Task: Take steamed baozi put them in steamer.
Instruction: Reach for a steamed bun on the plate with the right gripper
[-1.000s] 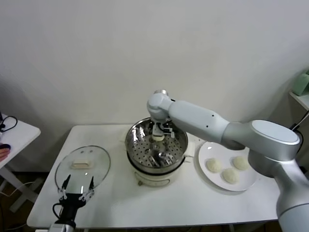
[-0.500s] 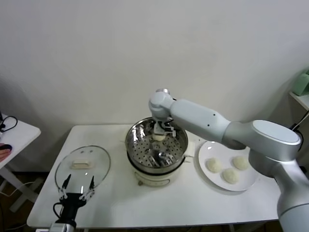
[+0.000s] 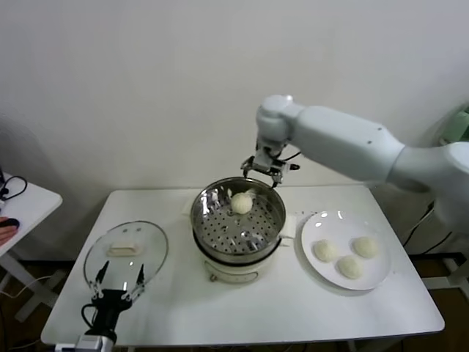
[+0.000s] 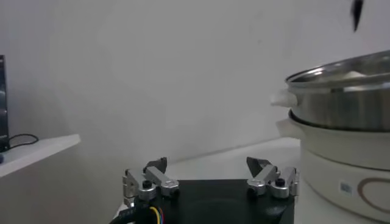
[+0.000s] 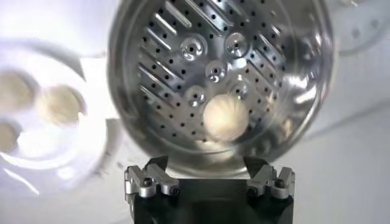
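One steamed baozi (image 3: 241, 202) now lies loose on the perforated floor of the steamer (image 3: 238, 220) at the centre of the frame, toward its back wall. A second ago the right claw (image 3: 264, 171) was down inside the basket around that bun; it has since let go and risen clear above the rear rim, its fingers spread and empty. So one bun is delivered, and three more (image 3: 345, 257) wait on the white plate (image 3: 314, 229) at right. The left claw (image 3: 116, 285) hangs released at lower left, beside the glass lid (image 3: 126, 253) on the table (image 3: 293, 308).
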